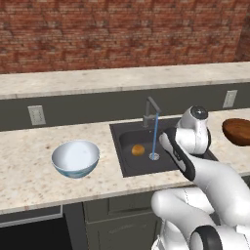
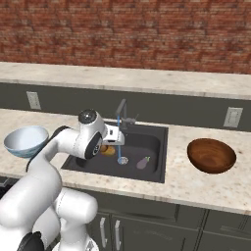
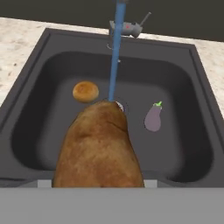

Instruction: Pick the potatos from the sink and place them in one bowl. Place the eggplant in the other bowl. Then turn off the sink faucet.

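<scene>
end effector (image 3: 99,186) clamped on long potato (image 3: 99,148) above sink (image 3: 30,131) rim, w/ basin open below.

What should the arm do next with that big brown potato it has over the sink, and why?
Probably carry the elongated dark brown potato, held close under the hand above the dark grey sink, leftward to the pale blue-white glossy bowl and lower it in. The rounder golden potato and small purple eggplant remain in the basin, and water is running.
</scene>
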